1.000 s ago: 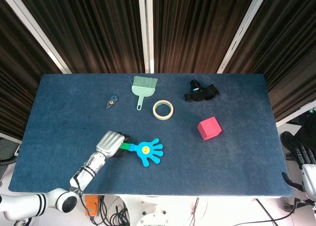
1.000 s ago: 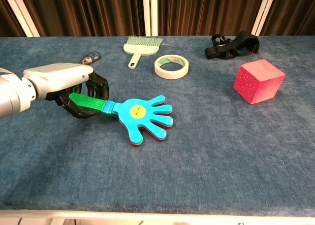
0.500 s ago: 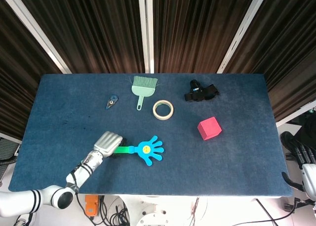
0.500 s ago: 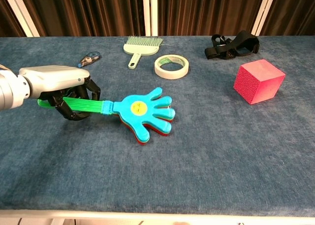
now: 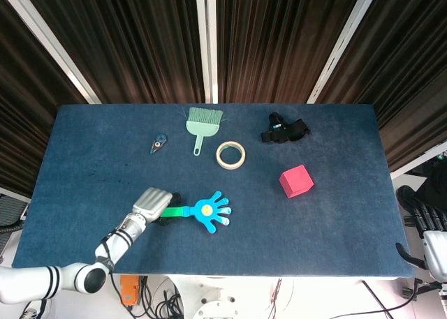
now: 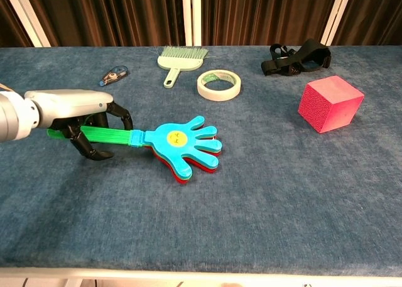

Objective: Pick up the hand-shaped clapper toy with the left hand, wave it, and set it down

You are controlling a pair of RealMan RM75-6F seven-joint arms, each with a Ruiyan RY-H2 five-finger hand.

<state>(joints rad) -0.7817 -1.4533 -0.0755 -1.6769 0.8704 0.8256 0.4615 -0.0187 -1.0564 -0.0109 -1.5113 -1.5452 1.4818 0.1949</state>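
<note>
The clapper toy [image 5: 211,212] lies flat on the blue table, its cyan palm [image 6: 183,144] stacked over red layers and its green handle [image 6: 107,135] pointing left. My left hand [image 5: 152,202] sits over the handle's far end. In the chest view the left hand [image 6: 70,105] has its dark fingers [image 6: 94,152] spread loosely above and below the handle, not clamped on it. The handle's tip sticks out past the hand on the left. My right hand [image 5: 427,225] hangs off the table's right edge, holding nothing.
A tape roll [image 6: 219,84] and a green dustpan brush [image 6: 179,59] lie behind the clapper. A small blue tape dispenser [image 6: 114,76] is at the back left, a black strap [image 6: 298,56] at the back right, and a red cube [image 6: 330,102] on the right.
My left hand slid back along the handle toward me and its fingers loosened from a tight curl. The clapper turned slightly and settled flat.
</note>
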